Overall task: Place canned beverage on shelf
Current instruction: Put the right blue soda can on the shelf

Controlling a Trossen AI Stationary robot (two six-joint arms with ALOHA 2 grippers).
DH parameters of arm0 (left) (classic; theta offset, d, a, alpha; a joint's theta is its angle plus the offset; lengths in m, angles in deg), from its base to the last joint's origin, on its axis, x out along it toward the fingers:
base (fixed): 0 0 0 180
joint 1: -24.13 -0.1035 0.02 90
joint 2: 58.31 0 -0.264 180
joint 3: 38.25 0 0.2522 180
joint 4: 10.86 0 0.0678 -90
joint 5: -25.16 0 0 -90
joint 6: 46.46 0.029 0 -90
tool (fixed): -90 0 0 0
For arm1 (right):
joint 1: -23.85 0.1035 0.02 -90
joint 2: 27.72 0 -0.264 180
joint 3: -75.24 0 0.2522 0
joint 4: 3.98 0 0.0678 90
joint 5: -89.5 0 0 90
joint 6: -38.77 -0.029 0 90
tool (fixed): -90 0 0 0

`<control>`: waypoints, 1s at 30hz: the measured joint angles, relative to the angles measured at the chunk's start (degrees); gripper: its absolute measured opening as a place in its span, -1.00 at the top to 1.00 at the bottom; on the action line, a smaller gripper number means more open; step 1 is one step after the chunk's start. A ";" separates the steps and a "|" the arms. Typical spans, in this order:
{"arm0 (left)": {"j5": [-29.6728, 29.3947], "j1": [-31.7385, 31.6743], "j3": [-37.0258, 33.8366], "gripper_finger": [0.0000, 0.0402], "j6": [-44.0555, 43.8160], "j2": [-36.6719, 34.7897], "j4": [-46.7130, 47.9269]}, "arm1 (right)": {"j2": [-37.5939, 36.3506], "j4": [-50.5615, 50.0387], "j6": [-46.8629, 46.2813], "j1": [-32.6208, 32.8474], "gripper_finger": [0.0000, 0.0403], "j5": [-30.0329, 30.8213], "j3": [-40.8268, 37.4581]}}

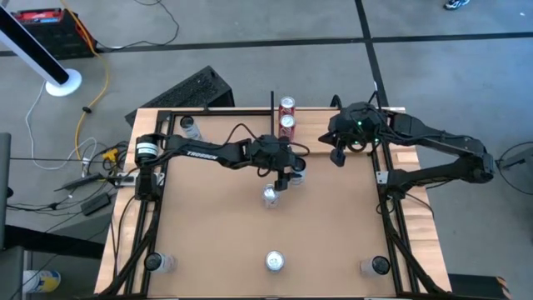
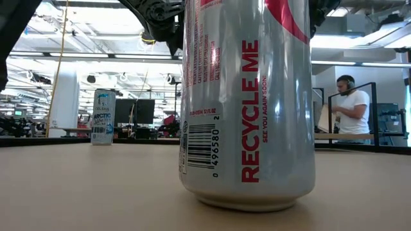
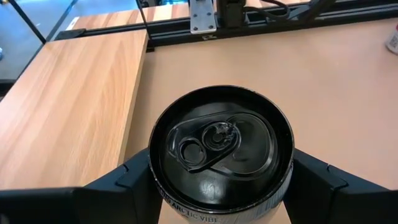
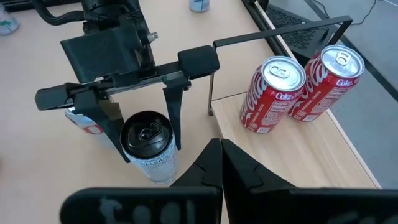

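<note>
A silver canned beverage (image 3: 221, 155) with a black top stands upright between the fingers of my left gripper (image 4: 146, 134), near the table's middle (image 1: 291, 172). It is just off the near edge of the shelf (image 3: 68, 106), a pale wood board at the table's far side. Two red cola cans (image 4: 273, 93) (image 4: 326, 84) stand on the shelf (image 4: 298, 162) beside its thin black bar (image 4: 211, 87). My right gripper (image 4: 221, 155) hovers shut and empty over the shelf, looking at the left one. My left gripper pinches the can's upper wall (image 3: 157, 186) between its two fingers (image 3: 311, 180), one on each side just under the rim. The fingers come from the table's left, slanting a little downward. The can is upright; whether its base rests on the table I cannot tell.
A silver-and-red can (image 4: 81, 118) stands just in front of the left gripper, and another (image 2: 247, 102) near the table's front edge (image 1: 275, 261). A slim can (image 2: 103, 125) stands far back at the left. Black frame rails (image 1: 387, 208) border the table. A person works in the room behind.
</note>
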 joint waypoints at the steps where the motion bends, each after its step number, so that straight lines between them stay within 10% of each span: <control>1: -0.12 0.00 0.00 -0.28 -0.10 0.00 0.12 | -0.01 -0.02 0.00 0.00 0.89 0.00 0.00; 7: -4.96 0.00 0.11 -0.91 -2.55 -1.19 1.60 | -0.01 -0.15 -1.28 0.02 0.89 -0.02 0.00; 21: -14.04 0.48 -1.91 -0.59 0.19 -37.26 27.84 | 1.27 -0.13 -2.60 2.23 0.84 -4.83 0.01; 30: -17.99 0.78 -31.50 -0.59 -4.79 -68.26 16.42 | 10.00 2.82 -2.73 7.30 0.31 -4.94 0.03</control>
